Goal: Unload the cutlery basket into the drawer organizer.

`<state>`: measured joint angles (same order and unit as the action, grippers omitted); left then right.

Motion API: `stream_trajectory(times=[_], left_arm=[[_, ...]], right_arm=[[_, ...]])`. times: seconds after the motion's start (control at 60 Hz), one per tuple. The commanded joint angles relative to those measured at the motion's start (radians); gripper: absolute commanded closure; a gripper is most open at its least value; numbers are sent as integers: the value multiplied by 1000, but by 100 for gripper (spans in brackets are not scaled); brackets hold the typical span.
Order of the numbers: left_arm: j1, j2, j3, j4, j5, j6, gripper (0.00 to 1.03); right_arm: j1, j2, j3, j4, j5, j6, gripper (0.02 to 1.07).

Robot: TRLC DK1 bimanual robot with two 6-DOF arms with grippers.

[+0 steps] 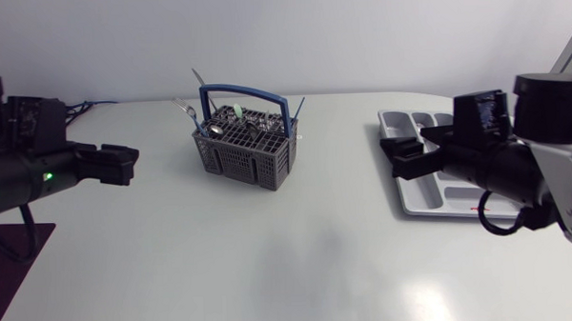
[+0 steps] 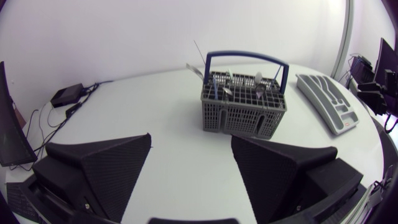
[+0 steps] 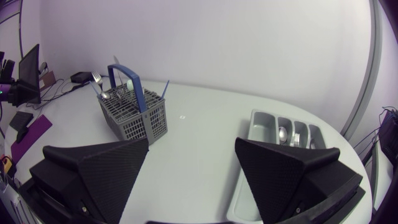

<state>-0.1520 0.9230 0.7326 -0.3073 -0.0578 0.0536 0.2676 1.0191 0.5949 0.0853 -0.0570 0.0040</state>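
1 cutlery basket [image 1: 247, 148] upper centre of frame, upright, blue handle spanning left-right; the cutlery stands mostly handle-down, exact count unclear. 1 drawer organizer [image 1: 396, 125] near the table's [image 1: 271, 266] right edge, long axis top-to-bottom, holding 1 spoon [image 3: 283, 133] and 1 fork [image 3: 296, 138]. Left gripper [image 1: 124, 164] and right gripper [image 1: 400, 156] both spread wide. Cutlery basket between them.

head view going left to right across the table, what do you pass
left gripper → cutlery basket → drawer organizer
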Motion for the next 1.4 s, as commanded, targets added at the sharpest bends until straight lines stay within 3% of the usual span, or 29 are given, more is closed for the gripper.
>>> stream_trajectory(times=[0.0,0.183,0.3,0.483,0.6,0.7,0.767,0.883,0.967,1.017,1.05,1.1,1.383], left_arm=[[-1,132,108,-64,29,38,10],[5,277,214,-111,119,111,10],[9,341,238,-111,185,164,10],[85,390,235,-64,377,215,10],[109,416,234,-64,409,259,10],[109,405,218,-62,423,311,10],[109,393,215,-62,438,333,10],[117,382,212,-62,469,350,10],[121,376,205,-58,478,367,10],[121,373,202,-53,483,368,10],[123,372,202,-50,487,370,10],[124,372,200,-47,492,370,10],[127,352,179,-46,504,373,10]], right_arm=[[18,98,91,-65,-12,22,7],[30,268,213,-127,-104,16,7],[19,415,315,-171,-228,8,7],[50,602,517,-277,-231,-174,7],[91,716,691,-415,-227,-231,7],[125,748,694,-311,-219,-346,7],[139,786,721,-229,-219,-380,17],[136,897,878,-292,-285,-391,22],[139,954,951,-294,-287,-400,34],[139,981,984,-289,-291,-401,46],[142,1013,1023,-295,-287,-401,61],[144,1044,1059,-320,-287,-404,71],[144,1029,1017,-343,-339,-440,94]])
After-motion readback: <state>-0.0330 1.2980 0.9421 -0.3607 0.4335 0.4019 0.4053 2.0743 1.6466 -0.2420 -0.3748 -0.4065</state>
